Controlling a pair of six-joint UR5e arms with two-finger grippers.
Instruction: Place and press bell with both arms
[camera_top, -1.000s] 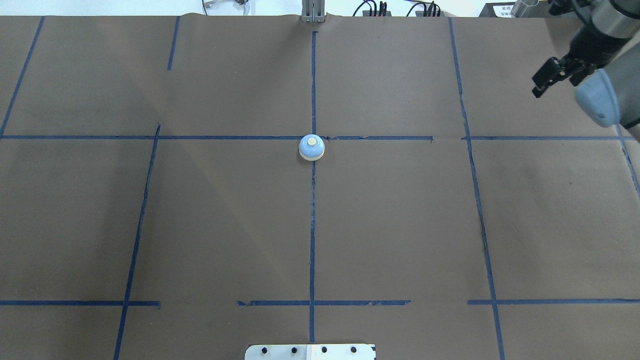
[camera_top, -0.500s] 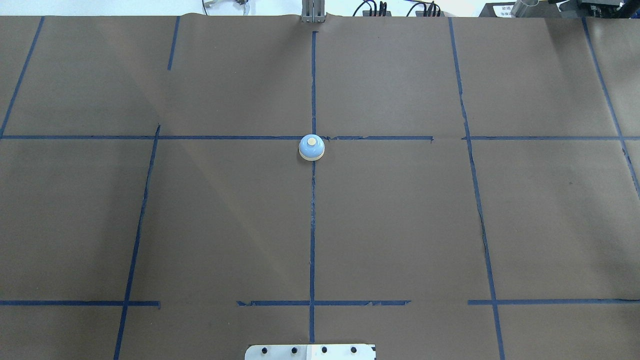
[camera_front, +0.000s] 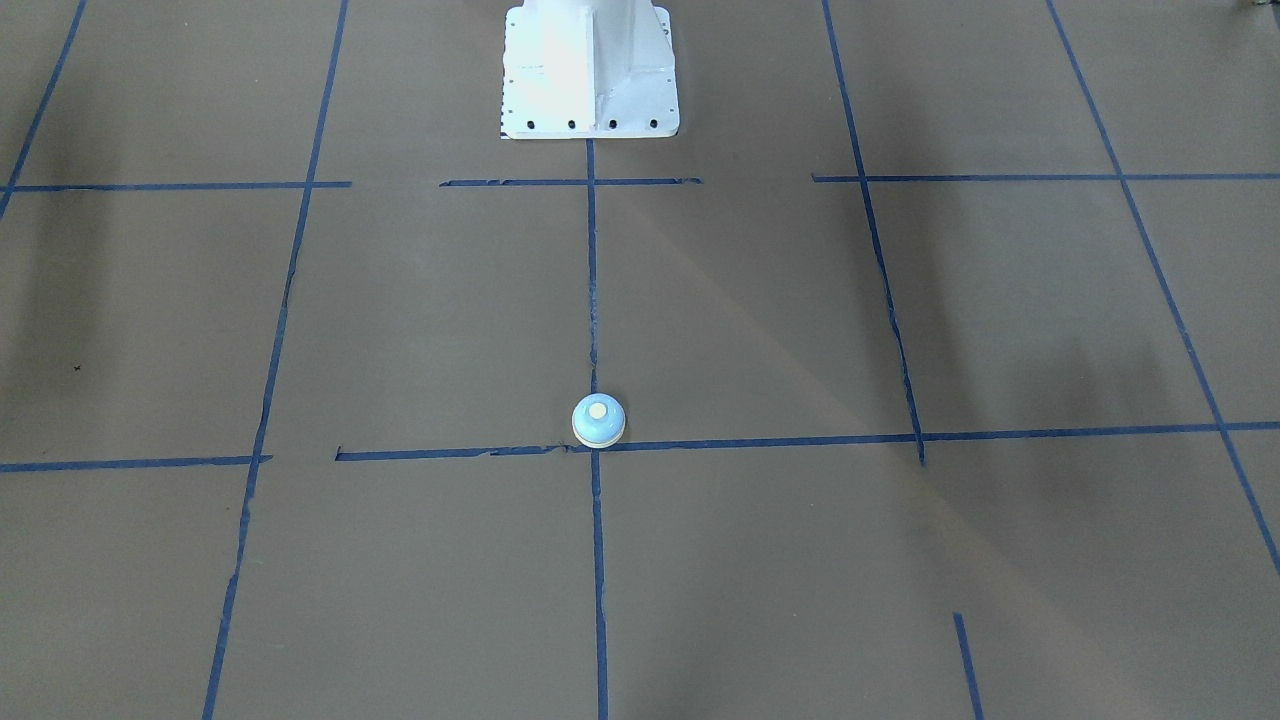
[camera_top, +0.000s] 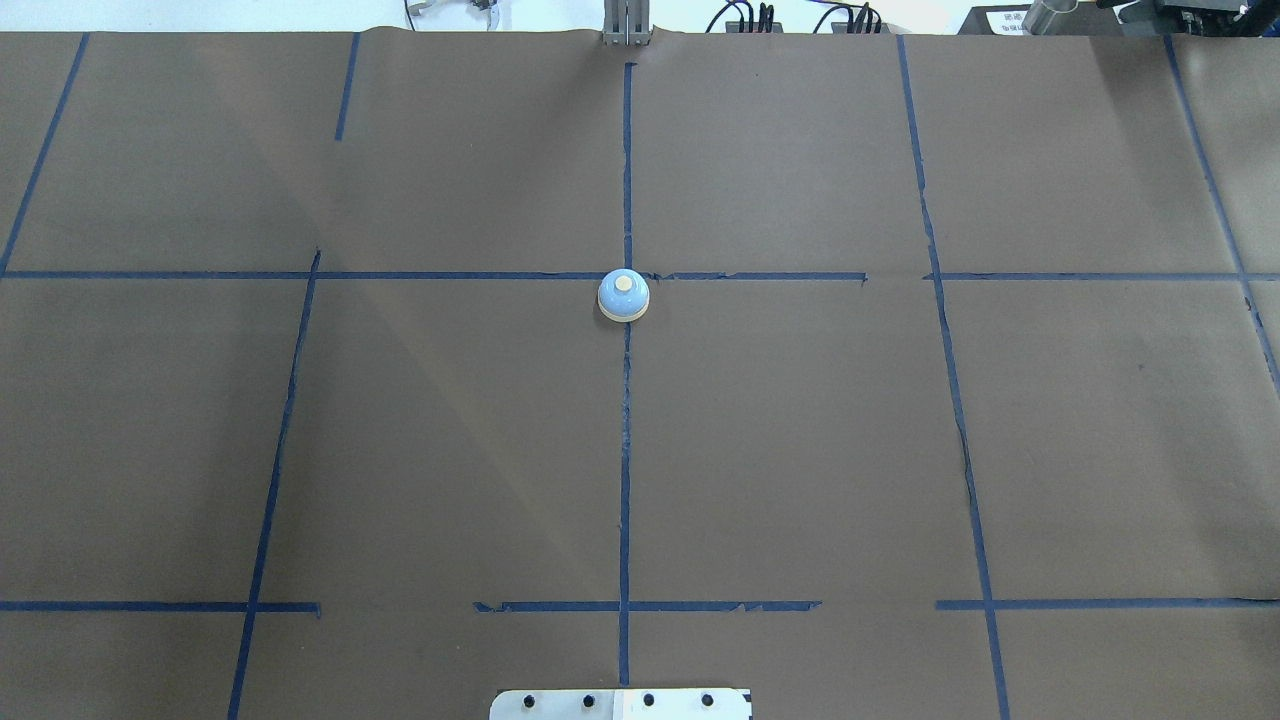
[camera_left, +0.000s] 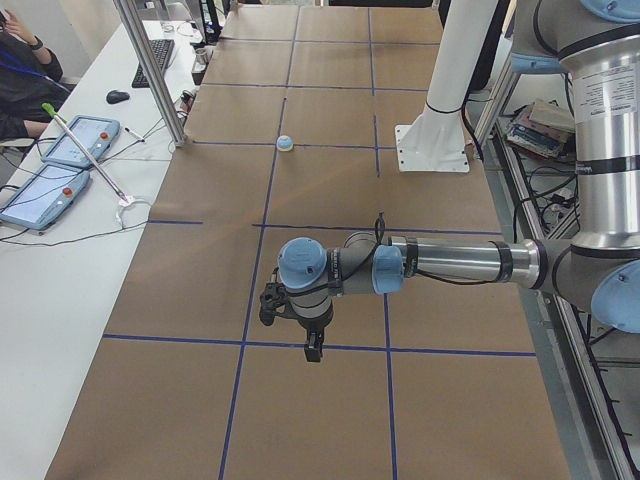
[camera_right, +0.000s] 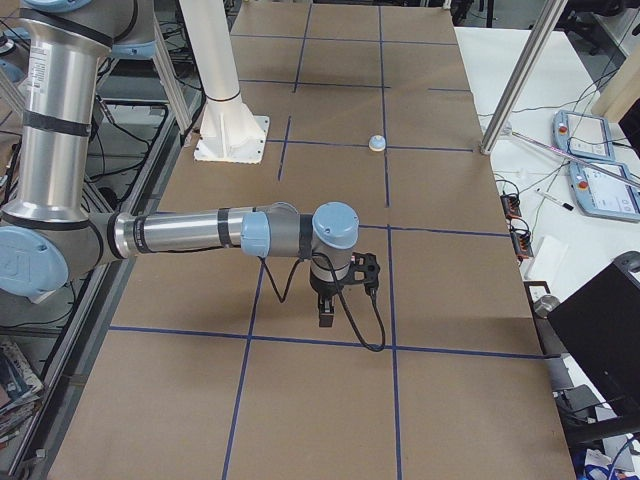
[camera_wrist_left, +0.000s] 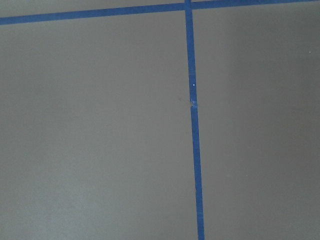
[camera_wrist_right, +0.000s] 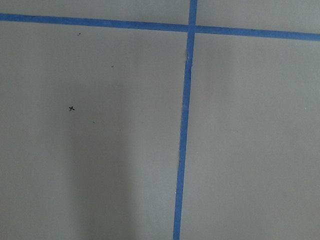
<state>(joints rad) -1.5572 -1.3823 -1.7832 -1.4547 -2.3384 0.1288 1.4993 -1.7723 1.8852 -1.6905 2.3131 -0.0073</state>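
Note:
The small light-blue bell (camera_top: 623, 296) with its cream button stands upright alone at the central tape crossing; it also shows in the front view (camera_front: 598, 420) and both side views (camera_left: 285, 143) (camera_right: 377, 143). Neither arm shows in the overhead or front view. The left gripper (camera_left: 312, 345) points down over the table far from the bell, at the table's left end. The right gripper (camera_right: 326, 315) points down at the opposite end. I cannot tell whether either is open or shut. Both wrist views show only brown paper and blue tape.
The white bolted pedestal (camera_front: 590, 70) stands at the robot's side of the table (camera_left: 435, 150). Blue tape lines (camera_top: 626, 450) divide the brown paper. A metal post (camera_left: 150, 70) and a side table with tablets (camera_left: 60, 160) lie beyond the far edge.
The right arm and gripper, at the overhead view's upper right one second ago, have left that view. The bell has not moved.

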